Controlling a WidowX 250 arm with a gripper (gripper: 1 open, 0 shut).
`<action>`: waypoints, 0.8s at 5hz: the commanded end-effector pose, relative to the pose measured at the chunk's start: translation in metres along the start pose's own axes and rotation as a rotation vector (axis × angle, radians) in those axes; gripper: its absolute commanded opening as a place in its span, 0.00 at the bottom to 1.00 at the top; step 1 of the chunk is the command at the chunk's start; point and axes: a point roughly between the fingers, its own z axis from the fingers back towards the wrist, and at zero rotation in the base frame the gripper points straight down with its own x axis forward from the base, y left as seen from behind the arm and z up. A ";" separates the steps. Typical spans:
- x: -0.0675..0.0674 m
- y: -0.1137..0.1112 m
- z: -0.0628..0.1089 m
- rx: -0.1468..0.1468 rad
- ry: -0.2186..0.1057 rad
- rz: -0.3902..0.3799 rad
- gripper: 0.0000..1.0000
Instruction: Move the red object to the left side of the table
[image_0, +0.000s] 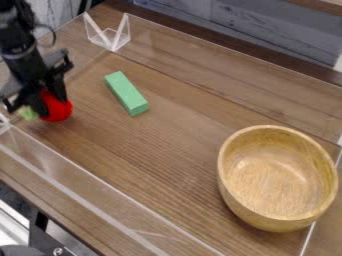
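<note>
The red object (56, 107), a small round toy fruit with a green tip, hangs low over the left part of the wood-grain table (174, 140). My black gripper (46, 98) comes down on it from above and is shut on it. The fingers hide the fruit's top. Whether the fruit touches the tabletop cannot be told.
A green rectangular block (126, 92) lies just right of the fruit. A wooden bowl (279, 178) stands at the right front. Low clear acrylic walls (107, 36) edge the table, close to the gripper on the left.
</note>
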 end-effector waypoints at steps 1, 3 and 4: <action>0.010 -0.004 -0.006 -0.018 -0.028 -0.052 0.00; 0.025 -0.006 -0.019 -0.009 -0.020 -0.124 0.00; 0.010 -0.010 -0.019 0.007 -0.030 -0.122 0.00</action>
